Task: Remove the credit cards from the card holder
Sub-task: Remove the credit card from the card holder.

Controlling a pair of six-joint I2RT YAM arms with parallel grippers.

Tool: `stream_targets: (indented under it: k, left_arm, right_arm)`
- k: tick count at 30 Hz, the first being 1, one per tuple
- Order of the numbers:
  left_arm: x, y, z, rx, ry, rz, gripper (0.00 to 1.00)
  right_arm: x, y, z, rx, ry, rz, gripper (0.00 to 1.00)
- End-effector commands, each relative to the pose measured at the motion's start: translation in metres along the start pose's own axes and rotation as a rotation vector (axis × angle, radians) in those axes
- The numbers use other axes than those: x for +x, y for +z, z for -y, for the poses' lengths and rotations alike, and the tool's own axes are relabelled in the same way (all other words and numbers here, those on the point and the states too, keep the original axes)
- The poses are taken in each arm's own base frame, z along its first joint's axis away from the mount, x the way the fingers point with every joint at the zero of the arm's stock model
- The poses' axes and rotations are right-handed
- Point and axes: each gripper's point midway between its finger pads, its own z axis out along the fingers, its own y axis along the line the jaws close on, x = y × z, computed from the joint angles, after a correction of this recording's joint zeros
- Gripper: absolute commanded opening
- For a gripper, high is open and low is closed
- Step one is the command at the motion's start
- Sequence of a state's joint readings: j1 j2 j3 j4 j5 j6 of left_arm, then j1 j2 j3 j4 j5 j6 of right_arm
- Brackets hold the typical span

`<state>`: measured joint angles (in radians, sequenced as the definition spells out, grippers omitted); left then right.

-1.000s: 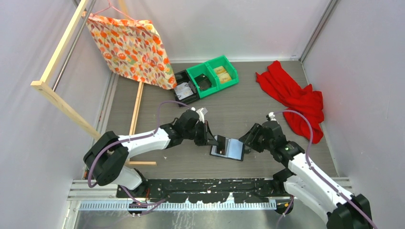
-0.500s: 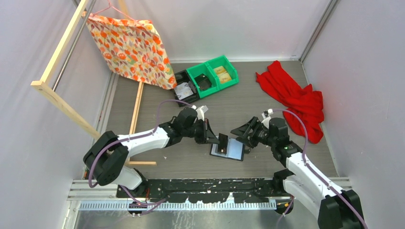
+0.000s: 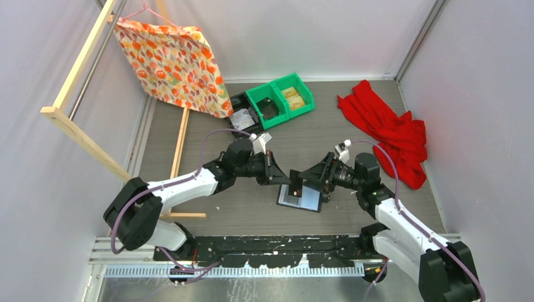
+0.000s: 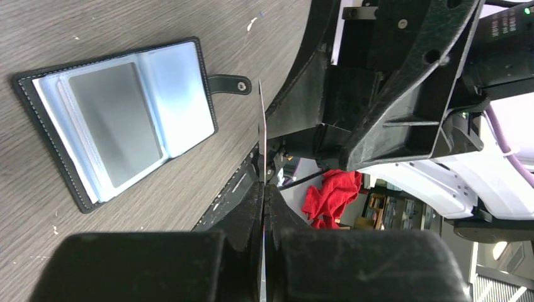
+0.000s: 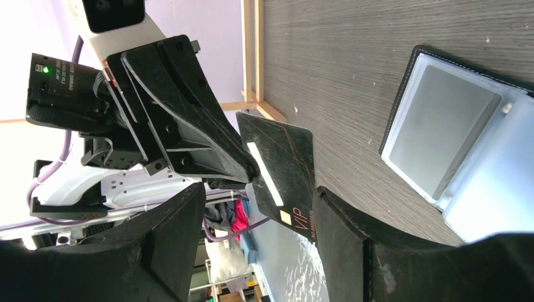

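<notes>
One black card [image 5: 280, 170] clamped in the left fingers [image 4: 239, 211], right fingers [image 5: 167, 251] apart, card holder [image 4: 186, 88] open below.

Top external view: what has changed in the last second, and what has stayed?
The right tool left the right edge of the card holder, rose and swung left; open, it now straddles the black card. The left tool stayed shut on that card, lifting it slightly. The card holder stayed open, in place.
</notes>
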<state>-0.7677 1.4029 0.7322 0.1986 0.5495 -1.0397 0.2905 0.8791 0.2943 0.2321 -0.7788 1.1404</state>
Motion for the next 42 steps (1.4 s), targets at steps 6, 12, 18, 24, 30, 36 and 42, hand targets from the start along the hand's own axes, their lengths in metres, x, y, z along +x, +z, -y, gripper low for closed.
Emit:
stream_targets:
  k: [6, 12, 18, 24, 30, 36, 42]
  left_arm:
    - [-0.009, -0.015, 0.033, 0.114, 0.048, 0.015, 0.0]
    - [-0.012, -0.02, 0.034, 0.13, 0.045, 0.018, 0.01]
    - [-0.015, -0.024, 0.042, 0.175, 0.042, 0.021, 0.0]
    - [-0.019, -0.027, 0.05, 0.204, 0.043, 0.027, 0.0]
    - [-0.02, -0.03, 0.051, 0.219, 0.033, 0.014, 0.0]
    - [-0.021, -0.034, 0.049, 0.217, 0.028, 0.025, 0.0]
    - [-0.032, -0.042, 0.039, 0.111, 0.038, 0.042, 0.08]
  right_arm:
    - [0.0, -0.004, -0.013, -0.044, -0.048, -0.005, 0.69]
    - [0.0, -0.002, -0.021, -0.087, -0.049, -0.029, 0.69]
    - [0.004, -0.003, -0.028, -0.149, -0.045, -0.059, 0.68]
    - [0.006, -0.006, -0.049, -0.244, -0.042, -0.091, 0.61]
    - [0.003, -0.004, -0.049, -0.243, -0.039, -0.086, 0.42]
    - [0.004, -0.001, -0.043, -0.242, -0.017, -0.106, 0.11]
    - [-0.003, 0.005, -0.026, -0.143, -0.014, -0.07, 0.01]
